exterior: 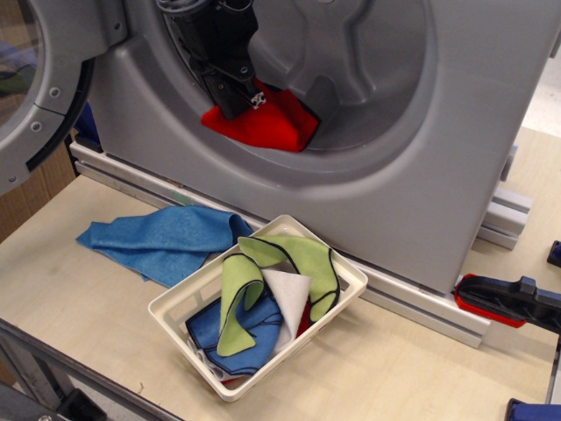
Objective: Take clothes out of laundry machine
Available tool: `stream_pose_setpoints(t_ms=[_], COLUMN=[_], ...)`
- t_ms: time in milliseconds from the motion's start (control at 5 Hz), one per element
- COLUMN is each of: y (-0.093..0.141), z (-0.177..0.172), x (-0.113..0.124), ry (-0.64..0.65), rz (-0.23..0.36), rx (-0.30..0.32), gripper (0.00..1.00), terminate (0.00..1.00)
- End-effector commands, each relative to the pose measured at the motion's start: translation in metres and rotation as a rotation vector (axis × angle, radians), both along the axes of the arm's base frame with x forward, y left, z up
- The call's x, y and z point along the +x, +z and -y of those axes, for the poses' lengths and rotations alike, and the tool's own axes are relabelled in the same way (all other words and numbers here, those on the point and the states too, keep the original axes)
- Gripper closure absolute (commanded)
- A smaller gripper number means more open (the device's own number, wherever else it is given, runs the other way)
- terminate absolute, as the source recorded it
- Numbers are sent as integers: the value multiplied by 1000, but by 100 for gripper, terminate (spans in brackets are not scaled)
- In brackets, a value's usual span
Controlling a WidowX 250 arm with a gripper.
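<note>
Far left: round grey door (39,88) of the laundry machine (456,149) stands swung open. On the tabletop (79,307) below it lies a large blue cloth (162,241), flat w/ some folds, its right edge just beside the white slotted basket (337,294).

Arm pose: black arm enters the drum opening from top, angled down and to the right. Gripper (238,101) sits low at the drum's front left, tip pressed onto the upper left of the red cloth (263,123). Fingers appear drawn together on a fold of the fabric, approx. closed; the exact gap is hidden by the gripper body.

Red cloth: bright red, bunched, resting on the drum's lower rim inside the opening, left corner reaching toward the front lip.

Basket, centre: holds lime-green cloths (280,263) w/ dark edging, a white cloth (289,294), a blue cloth (237,329).
</note>
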State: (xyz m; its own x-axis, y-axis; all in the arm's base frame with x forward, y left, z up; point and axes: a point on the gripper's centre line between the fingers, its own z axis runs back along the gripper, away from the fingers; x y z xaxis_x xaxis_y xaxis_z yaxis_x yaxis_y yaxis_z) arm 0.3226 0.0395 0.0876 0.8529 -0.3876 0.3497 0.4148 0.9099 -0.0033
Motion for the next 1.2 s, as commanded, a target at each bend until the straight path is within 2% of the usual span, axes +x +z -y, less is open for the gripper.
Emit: stream_pose_setpoints(t_ms=[0,200,400,600,800,1000], y=[-5,-24,-44,-81,-104,-104], z=[40,52,58,53,51,55], x=[-44,-60,-64,-59,-56,-52], ry=[-92,-137,-163,-175,-181,-186], rz=[-57,-125,-193,-318,-337,-333], rx=[-11,-20,16,141,124,125], gripper=[100,100,100,100,100,100], terminate=[0,0,0,0,0,0])
